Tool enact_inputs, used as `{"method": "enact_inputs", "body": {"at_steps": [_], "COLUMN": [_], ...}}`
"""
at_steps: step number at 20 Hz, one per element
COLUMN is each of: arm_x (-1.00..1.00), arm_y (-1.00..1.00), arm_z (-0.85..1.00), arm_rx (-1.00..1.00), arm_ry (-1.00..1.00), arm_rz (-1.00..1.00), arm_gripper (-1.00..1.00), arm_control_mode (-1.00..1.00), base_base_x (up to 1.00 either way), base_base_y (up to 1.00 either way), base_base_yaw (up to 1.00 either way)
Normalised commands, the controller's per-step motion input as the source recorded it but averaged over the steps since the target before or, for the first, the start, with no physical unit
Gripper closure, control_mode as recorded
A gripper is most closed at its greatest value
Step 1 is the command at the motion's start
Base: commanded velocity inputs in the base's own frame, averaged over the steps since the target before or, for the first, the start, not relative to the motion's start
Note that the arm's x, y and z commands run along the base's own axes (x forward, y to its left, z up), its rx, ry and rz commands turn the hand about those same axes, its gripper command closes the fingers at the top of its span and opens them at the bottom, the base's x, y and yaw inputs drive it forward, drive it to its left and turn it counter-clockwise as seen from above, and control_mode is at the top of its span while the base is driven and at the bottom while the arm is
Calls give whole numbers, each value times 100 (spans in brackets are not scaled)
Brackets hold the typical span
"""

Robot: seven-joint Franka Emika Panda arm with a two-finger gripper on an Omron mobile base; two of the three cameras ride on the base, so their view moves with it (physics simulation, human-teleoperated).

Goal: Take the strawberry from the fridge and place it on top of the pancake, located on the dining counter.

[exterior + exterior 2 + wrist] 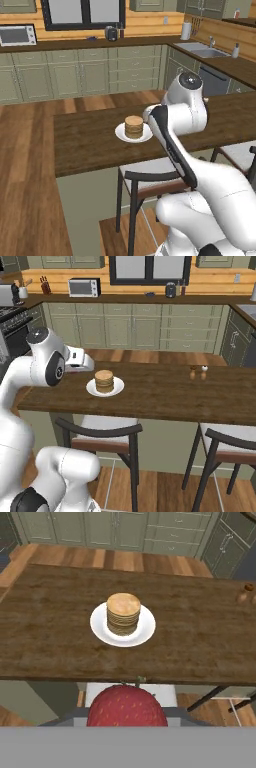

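So the gripper [127, 724] is clamped on the strawberry [127, 706], hanging at the near edge of the dining counter [50, 647]. The pancake [123, 613] stack sits on its white plate [145, 629] farther in, well apart from the strawberry.

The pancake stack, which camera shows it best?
The hand view: the pancake stack sits central and unobstructed on its white plate. Both base views show it smaller; in the left base view the arm crowds the stack.
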Motion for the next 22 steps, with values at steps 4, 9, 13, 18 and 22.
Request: {"method": "enact_inputs", "body": {"at_steps": [4,9,13,18,22], "arm_x": [100,100,100,100,92], "arm_y": [5,3,14,17,9], "arm_z": [-10,-43,-50,-52,-36], "arm_rx": [2,8,1,-9,-11], "arm_ry": [5,18,14,1,-1], "arm_rz": [14,2,0,-3,-11], "arm_gripper": [100,100,100,100,100], "arm_control_mode": [-100,-100,-100,-100,-100], "base_base_x": [0,0,0,0,0], "base_base_y": [0,0,0,0,0], "base_base_yaw": [0,0,0,0,0]}}
